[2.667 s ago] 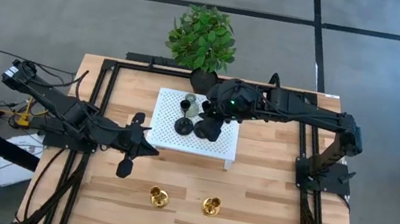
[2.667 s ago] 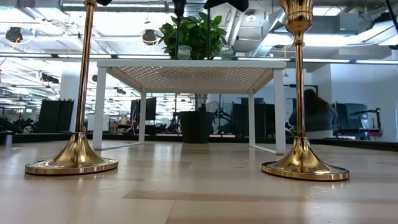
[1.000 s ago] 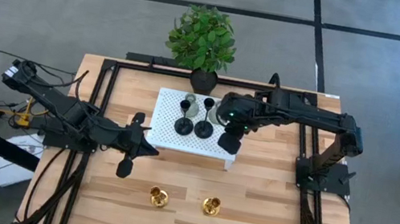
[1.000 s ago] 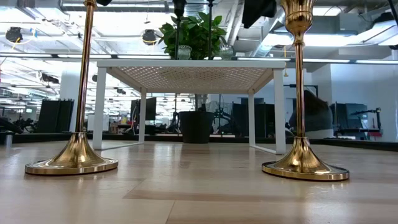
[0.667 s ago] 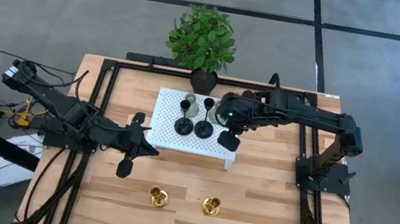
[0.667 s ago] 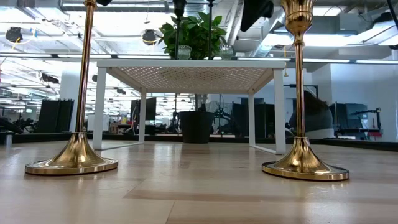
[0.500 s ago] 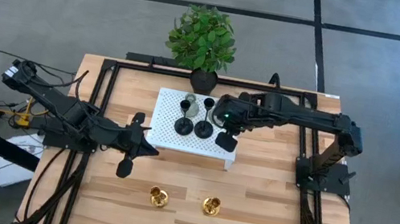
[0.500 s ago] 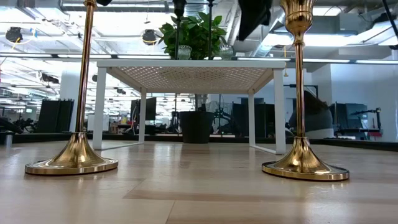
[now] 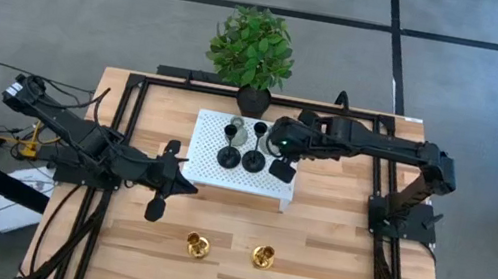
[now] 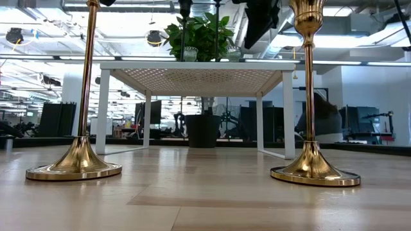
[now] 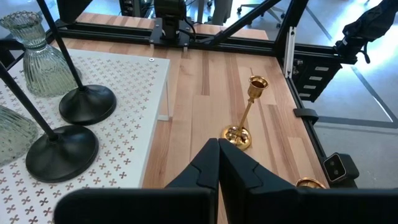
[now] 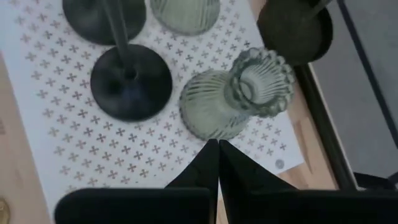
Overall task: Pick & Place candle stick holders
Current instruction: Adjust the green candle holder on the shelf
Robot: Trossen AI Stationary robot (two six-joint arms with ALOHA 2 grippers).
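While closed and empty, right end effector [image 9: 282,171] hovers near white platform's [image 9: 271,192] edge, beside black holders [image 9: 253,159].

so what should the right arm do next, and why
Probably swing the right gripper over the white platform toward the nearer grey-green holder. Its fingers are shut and empty, both black holders and grey-green holders stand on the platform, and two gold ones wait on the table.

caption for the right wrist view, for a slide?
Right gripper, shut and empty, above the white platform holding two black holders and two grey-green glass holders.
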